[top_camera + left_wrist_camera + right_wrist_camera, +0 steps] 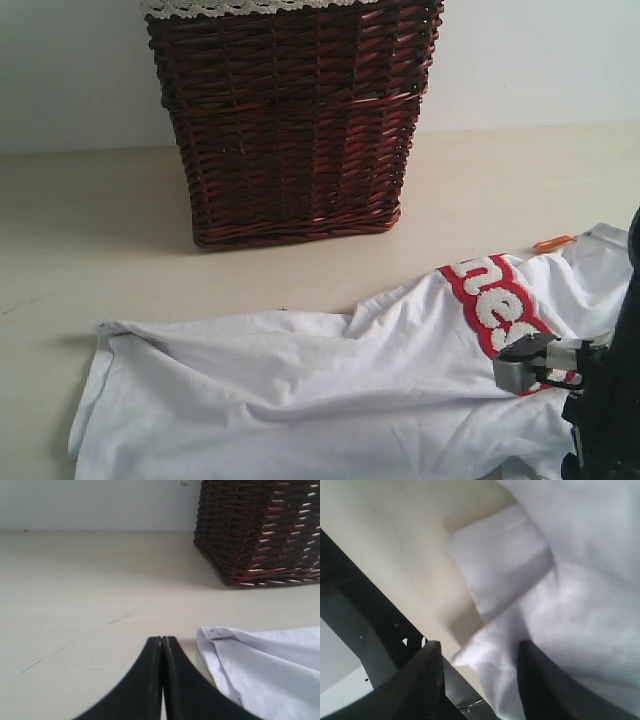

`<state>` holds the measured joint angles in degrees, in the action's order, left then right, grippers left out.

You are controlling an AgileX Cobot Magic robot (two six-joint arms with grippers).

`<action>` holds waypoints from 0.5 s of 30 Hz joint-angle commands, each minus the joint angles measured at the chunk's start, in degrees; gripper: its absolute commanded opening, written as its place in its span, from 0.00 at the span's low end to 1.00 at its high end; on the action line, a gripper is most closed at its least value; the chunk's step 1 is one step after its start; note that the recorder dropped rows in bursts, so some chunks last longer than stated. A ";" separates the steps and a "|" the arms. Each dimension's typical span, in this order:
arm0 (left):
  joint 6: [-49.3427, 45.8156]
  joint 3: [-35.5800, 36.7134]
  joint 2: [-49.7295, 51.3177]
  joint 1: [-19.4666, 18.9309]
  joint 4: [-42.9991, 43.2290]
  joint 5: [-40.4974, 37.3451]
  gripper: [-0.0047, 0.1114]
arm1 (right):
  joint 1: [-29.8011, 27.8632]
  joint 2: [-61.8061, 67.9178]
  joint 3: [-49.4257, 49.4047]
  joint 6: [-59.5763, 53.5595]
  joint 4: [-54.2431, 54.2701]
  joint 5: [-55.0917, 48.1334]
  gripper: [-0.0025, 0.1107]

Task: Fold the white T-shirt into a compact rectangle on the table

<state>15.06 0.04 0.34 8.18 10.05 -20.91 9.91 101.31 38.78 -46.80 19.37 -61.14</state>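
shirt: we see the white T-shirt point(300, 390) spread and rumpled on the table point(80, 220)
left gripper point(161, 641): fingers pressed together, beside the shirt's edge
right gripper point(477, 655): fingers spread, cloth between
remaining: every fold, we reckon

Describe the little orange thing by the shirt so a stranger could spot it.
Start at the brown wicker basket at the back of the table; a white T-shirt lies in front of it. At the shirt's right end in the exterior view, just beyond the red-outlined lettering, sits a small orange tag. It is the only orange thing among white cloth and beige wood.
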 commanded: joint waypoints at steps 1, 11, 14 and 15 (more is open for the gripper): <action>0.17 -0.04 -0.34 0.37 -0.28 0.47 0.05 | 0.11 3.92 0.27 0.67 0.23 2.76 0.41; 0.17 -0.04 -0.34 0.37 -0.28 0.47 0.05 | 0.11 7.03 0.27 0.45 -0.47 4.12 0.02; 0.17 -0.04 -0.34 0.37 -0.28 0.47 0.05 | 0.11 6.59 0.27 0.45 -0.47 4.12 0.02; 0.17 -0.04 -0.34 0.37 -0.28 0.47 0.05 | 0.11 6.36 0.39 0.45 -0.47 4.12 0.02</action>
<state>15.06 0.04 0.34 8.18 10.05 -20.91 9.91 107.63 39.25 -46.10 19.66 -60.81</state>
